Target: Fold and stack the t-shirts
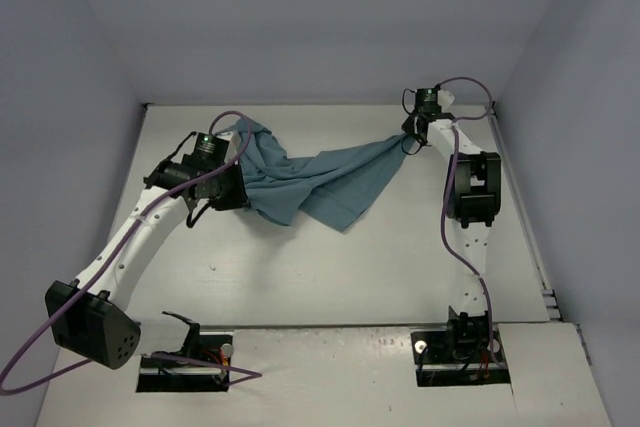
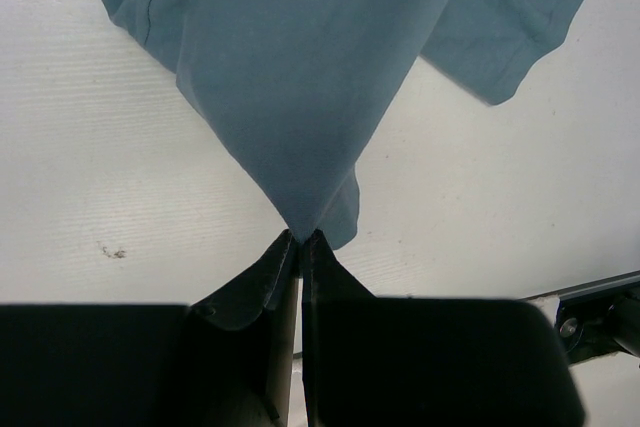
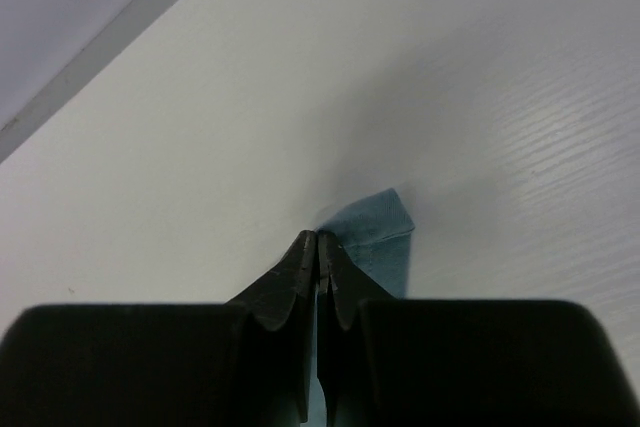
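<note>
The teal t-shirt (image 1: 320, 182) hangs stretched across the far half of the worktop (image 1: 330, 277), strung between the two arms, with its middle sagging in loose diagonal folds down toward the worktop's centre. The left end effector (image 2: 301, 239), over the far-left part of the worktop, is pinched tight on a gathered point of the cloth, which fans away from the fingertips in a wide cone; a hemmed sleeve (image 2: 510, 37) shows off to one side. The right end effector (image 3: 318, 239), near the worktop's far-right corner, is likewise closed on the shirt, nipping a small hemmed corner, with only a little teal poking past the tips. The step in hand looks like spreading the shirt flat before any fold is made, so the task is at an early stage. To do it well, both pinches should hold firm while the arms draw apart evenly along the worktop's far edge, taking out the sag without tugging the thin right-hand grip loose (that one looks the more precarious). Then lower together so the drooping middle meets the worktop first and lies smooth, not bunched. No brand, label or legible writing shows on the shirt, the arms or the worktop.
</note>
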### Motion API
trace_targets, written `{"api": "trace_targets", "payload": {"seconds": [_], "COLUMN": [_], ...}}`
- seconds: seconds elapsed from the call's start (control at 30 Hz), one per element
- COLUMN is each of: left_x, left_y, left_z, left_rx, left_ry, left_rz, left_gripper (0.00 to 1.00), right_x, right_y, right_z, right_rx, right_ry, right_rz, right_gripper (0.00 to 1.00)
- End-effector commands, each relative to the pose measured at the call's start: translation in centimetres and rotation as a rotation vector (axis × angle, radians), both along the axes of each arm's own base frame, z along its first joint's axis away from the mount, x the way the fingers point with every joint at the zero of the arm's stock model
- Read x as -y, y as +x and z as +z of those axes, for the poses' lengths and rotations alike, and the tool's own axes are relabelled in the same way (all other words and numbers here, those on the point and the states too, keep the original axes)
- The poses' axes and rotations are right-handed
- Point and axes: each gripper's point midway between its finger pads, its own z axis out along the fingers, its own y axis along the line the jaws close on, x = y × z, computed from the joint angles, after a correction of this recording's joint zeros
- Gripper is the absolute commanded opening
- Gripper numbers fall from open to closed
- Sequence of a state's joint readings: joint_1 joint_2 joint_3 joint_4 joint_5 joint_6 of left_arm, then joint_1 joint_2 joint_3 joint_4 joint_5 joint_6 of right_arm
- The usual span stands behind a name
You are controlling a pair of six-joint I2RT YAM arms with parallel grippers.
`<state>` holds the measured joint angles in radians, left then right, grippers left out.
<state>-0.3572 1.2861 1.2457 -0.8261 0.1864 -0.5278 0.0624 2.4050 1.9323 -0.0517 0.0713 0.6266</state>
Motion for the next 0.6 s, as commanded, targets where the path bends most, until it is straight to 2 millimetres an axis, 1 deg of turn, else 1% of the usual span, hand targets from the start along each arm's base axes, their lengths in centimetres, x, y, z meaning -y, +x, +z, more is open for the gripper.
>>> {"api": "trace_targets", "payload": {"seconds": [0.0,0.07,0.1,0.17,0.2,0.27,0.3,0.33,0.37,0.43,0.47,0.5,0.53,0.57], "left_x": [-0.5,-0.8,-1.1,-1.7,-1.9,-2.9,-3.8,-5.0,-5.7,-6.6,-7.2,-8.3,-8.7,-9.3], "left_y": [0.2,0.6,0.9,1.9,2.5,4.5,5.9,7.1,8.7,11.9,13.5,14.8,16.3,17.9], "left_z": [1.6,2.1,2.4,3.0,3.6,5.3,6.4,7.3,10.1,12.3,14.6,20.0,20.8,23.1], "left_rx": [0.054,0.068,0.081,0.096,0.109,0.148,0.173,0.194,0.262,0.310,0.362,0.494,0.512,0.571], "left_ry": [-0.020,-0.020,-0.015,-0.010,-0.011,-0.017,-0.021,-0.023,-0.035,-0.047,-0.064,-0.094,-0.109,-0.130], "left_rz": [0.017,0.028,0.033,0.053,0.059,0.106,0.142,0.181,0.199,0.219,0.229,0.249,0.253,0.265], "left_gripper": [0.00,0.00,0.00,0.00,0.00,0.00,0.00,0.00,0.00,0.00,0.00,0.00,0.00,0.00], "right_x": [1.2,1.3,1.3,1.2,1.1,0.9,0.9,0.9,1.0,1.1,0.8,0.9,0.9,0.9], "right_y": [1.1,1.3,1.6,2.1,2.4,2.9,3.1,3.2,3.2,3.5,3.4,3.3,2.9,2.2], "right_z": [3.2,4.7,6.4,9.1,11.0,15.4,17.9,19.8,22.0,28.3,31.6,33.9,37.4,40.9], "right_rx": [0.081,0.105,0.135,0.185,0.218,0.300,0.347,0.382,0.424,0.550,0.619,0.668,0.746,0.823], "right_ry": [-0.017,-0.023,-0.035,-0.049,-0.058,-0.077,-0.084,-0.093,-0.103,-0.138,-0.148,-0.155,-0.169,-0.184], "right_rz": [-0.015,-0.005,0.010,0.033,0.050,0.087,0.099,0.107,0.114,0.140,0.161,0.163,0.170,0.175], "right_gripper": [0.00,0.00,0.00,0.00,0.00,0.00,0.00,0.00,0.00,0.00,0.00,0.00,0.00,0.00]}}
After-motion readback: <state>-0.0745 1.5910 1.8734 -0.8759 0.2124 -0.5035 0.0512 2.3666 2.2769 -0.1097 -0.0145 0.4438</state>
